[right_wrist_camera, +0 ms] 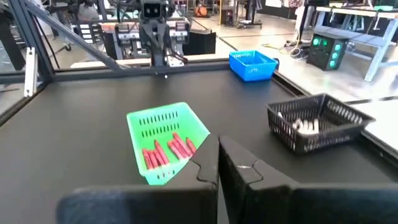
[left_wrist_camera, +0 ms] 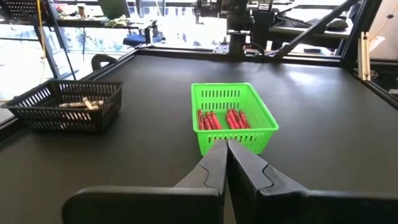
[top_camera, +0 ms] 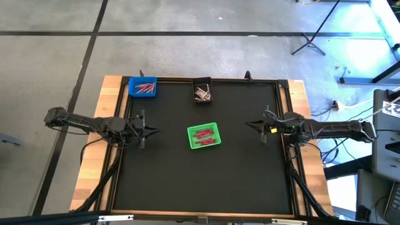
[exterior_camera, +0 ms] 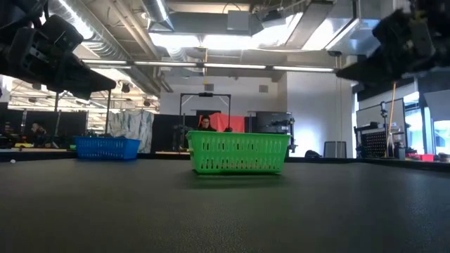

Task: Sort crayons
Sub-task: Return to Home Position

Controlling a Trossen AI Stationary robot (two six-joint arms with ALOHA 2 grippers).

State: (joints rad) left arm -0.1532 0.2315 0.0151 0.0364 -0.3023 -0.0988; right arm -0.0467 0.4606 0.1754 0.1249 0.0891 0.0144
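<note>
Several red crayons (top_camera: 204,134) lie in the green bin (top_camera: 212,144) at the table's middle; they also show in the left wrist view (left_wrist_camera: 222,119) and the right wrist view (right_wrist_camera: 166,150). More reddish crayons (top_camera: 145,87) lie in the blue bin (top_camera: 133,91) at the far left. Pale crayons (top_camera: 202,94) lie in the black bin (top_camera: 202,82) at the far middle. My left gripper (top_camera: 154,130) is shut and empty, above the table left of the green bin. My right gripper (top_camera: 249,125) is shut and empty, right of the green bin.
The black mat is framed by a raised rim (top_camera: 200,79) with wooden borders (top_camera: 100,144) at both sides. Bare mat (top_camera: 200,181) lies between the green bin and the near edge. A person (exterior_camera: 206,124) sits in the room beyond the table.
</note>
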